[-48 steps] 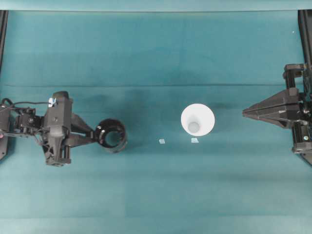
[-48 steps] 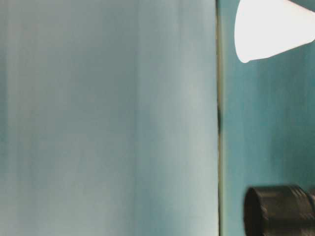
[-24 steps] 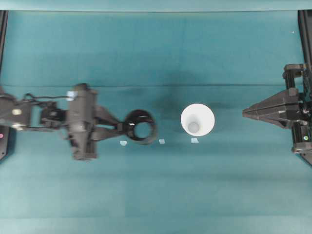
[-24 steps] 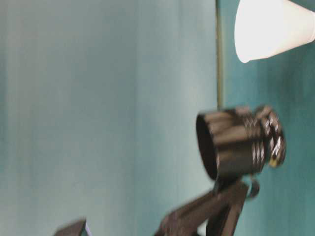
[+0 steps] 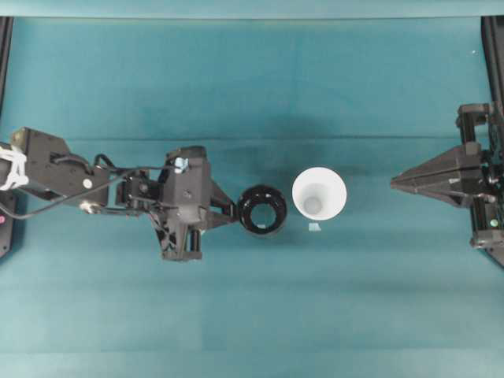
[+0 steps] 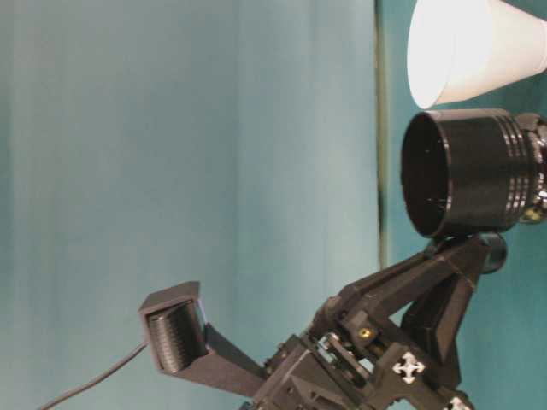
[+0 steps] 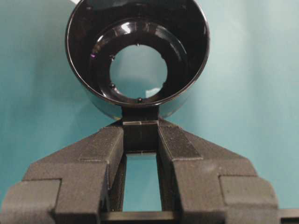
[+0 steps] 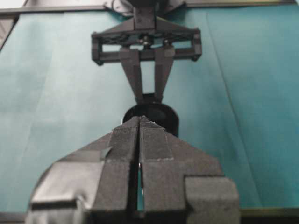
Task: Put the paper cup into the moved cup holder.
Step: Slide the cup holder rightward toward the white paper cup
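Surface: a teal cloth-covered table (image 5: 252, 79), flat, with a faint fold line running across it; a plain pale teal backdrop is seen in the table-level view.

Item 1, the paper cup (image 5: 319, 194): white, conical, standing upright on its small base near the table's middle, mouth up. It is judged very light, thin-walled and easily crushed or tipped; a gentle hold across the upper wall just below the rim is judged best.

Item 2, the cup holder (image 5: 263, 210): glossy black, round, open through the bottom. It is judged rigid and slippery. It is gripped by its small side handle between the clenched jaws of the left gripper (image 7: 140, 135) and is held just beside the cup, to the cup's left in the overhead view.

Item 3, the right gripper (image 5: 398, 183): parked well right of the cup, jaws pressed together on nothing.

Item 4, a small pale marker (image 5: 314, 227): lying on the cloth near the cup.

Markings: no brand, label or legible writing is found on any item.
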You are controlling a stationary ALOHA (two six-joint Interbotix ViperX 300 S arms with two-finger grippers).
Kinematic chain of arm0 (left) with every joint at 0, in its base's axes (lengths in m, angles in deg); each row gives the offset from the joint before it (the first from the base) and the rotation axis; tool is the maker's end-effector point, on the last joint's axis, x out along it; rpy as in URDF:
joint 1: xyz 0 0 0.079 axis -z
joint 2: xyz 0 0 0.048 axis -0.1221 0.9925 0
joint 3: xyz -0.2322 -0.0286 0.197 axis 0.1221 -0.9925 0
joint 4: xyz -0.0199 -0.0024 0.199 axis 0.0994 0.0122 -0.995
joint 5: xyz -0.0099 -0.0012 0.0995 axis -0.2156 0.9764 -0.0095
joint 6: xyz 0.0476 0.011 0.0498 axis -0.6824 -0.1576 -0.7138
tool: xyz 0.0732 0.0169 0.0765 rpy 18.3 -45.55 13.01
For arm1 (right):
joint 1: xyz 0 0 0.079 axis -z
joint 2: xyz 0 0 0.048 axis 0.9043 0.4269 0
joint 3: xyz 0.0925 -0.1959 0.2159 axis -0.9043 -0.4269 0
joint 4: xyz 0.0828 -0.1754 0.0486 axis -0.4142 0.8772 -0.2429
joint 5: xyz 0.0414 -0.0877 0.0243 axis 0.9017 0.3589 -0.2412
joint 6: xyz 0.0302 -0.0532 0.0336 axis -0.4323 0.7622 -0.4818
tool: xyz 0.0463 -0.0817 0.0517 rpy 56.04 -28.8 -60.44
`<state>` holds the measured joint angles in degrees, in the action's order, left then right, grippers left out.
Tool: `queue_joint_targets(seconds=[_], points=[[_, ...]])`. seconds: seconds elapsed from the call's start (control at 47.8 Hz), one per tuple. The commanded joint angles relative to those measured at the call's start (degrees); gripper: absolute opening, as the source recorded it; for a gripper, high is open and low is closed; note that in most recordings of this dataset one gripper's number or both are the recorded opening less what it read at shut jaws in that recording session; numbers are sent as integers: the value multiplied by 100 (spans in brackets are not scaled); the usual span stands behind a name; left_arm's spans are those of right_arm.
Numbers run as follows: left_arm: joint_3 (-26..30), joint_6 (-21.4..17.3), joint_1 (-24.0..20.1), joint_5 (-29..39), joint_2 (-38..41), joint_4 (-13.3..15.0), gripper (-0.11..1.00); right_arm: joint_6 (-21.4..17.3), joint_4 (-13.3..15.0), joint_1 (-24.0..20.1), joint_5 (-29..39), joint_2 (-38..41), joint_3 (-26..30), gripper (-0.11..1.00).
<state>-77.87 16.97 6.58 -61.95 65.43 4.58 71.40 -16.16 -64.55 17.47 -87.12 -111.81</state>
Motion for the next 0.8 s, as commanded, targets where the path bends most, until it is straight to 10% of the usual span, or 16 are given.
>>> queue_joint_targets(seconds=[0.0, 0.774], points=[[79, 9, 9, 0, 18, -9, 18, -44, -9, 9, -18, 35, 123, 2], [114, 18, 53, -185, 272, -9, 18, -44, -9, 9, -9, 35, 123, 2]])
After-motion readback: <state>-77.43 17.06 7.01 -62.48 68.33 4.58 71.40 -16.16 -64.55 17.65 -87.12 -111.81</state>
